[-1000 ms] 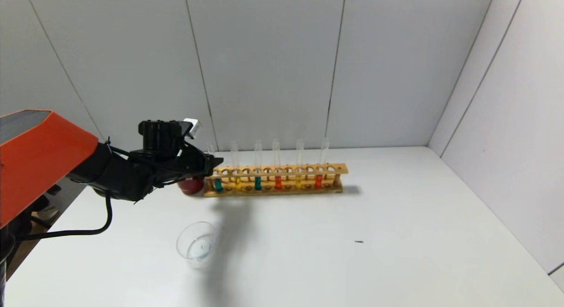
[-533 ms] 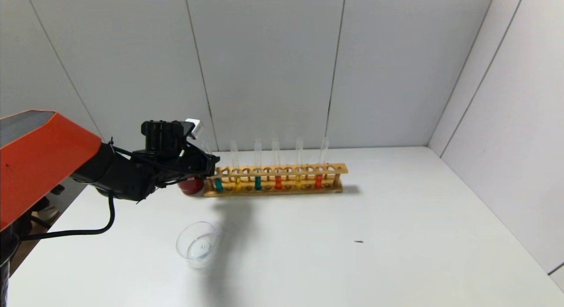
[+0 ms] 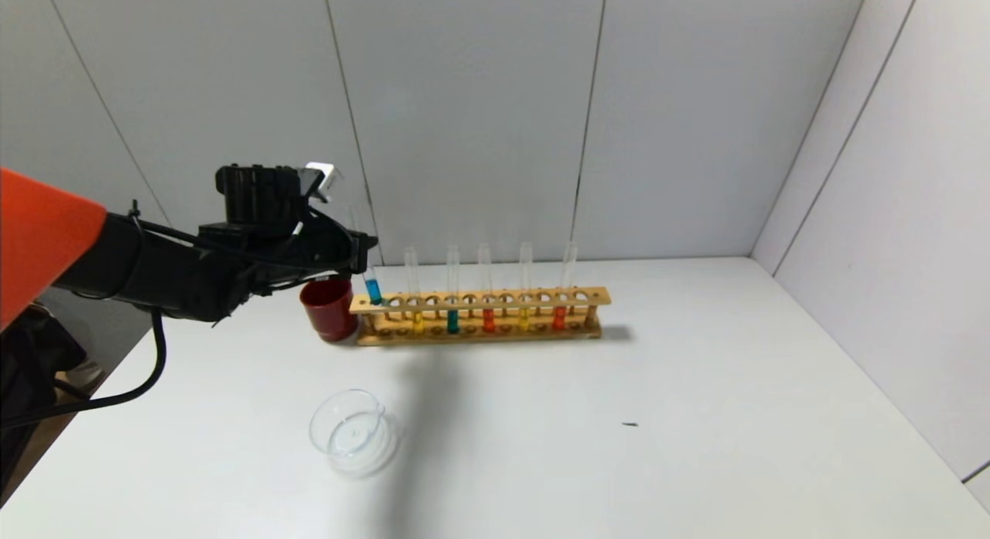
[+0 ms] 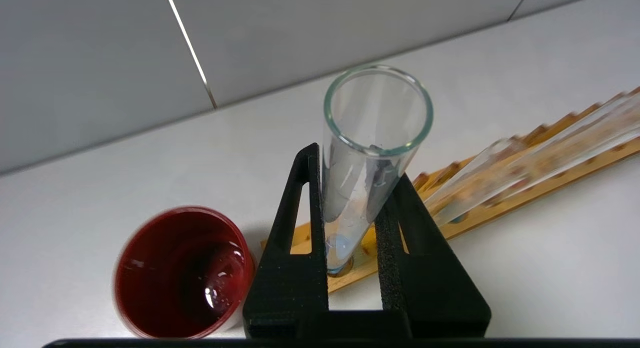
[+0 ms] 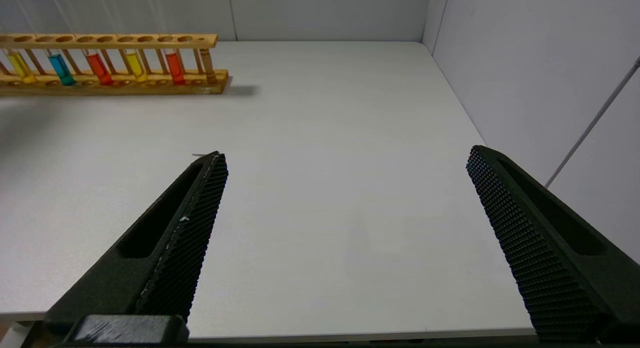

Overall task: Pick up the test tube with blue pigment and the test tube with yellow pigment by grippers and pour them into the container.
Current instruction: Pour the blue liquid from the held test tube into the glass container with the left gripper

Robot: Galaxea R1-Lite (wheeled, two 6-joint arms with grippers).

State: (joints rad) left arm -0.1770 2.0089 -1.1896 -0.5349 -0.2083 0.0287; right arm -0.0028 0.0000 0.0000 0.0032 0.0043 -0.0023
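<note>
My left gripper [image 3: 360,253] is shut on a test tube with blue pigment [image 3: 368,268] and holds it, slightly tilted, just above the left end of the wooden rack [image 3: 541,298]. In the left wrist view the tube [image 4: 372,138] sits between the black fingers [image 4: 295,228], its blue bottom over a rack hole. A second blue tube [image 3: 452,320] and two yellow tubes [image 3: 418,321] [image 3: 524,317] stand in the rack. The clear glass container [image 3: 352,434] sits on the table in front of the rack's left end. My right gripper [image 5: 345,156] is open and empty over bare table, out of the head view.
A dark red cup [image 3: 329,309] stands against the rack's left end, under my left gripper. Two red-orange tubes [image 3: 488,319] [image 3: 558,317] are in the rack. A small dark speck [image 3: 630,424] lies mid-table. Grey walls close the back and right.
My left gripper has risen and drawn back slightly, lifting the blue tube out of the rack's leftmost hole. The red cup now shows beneath it.
</note>
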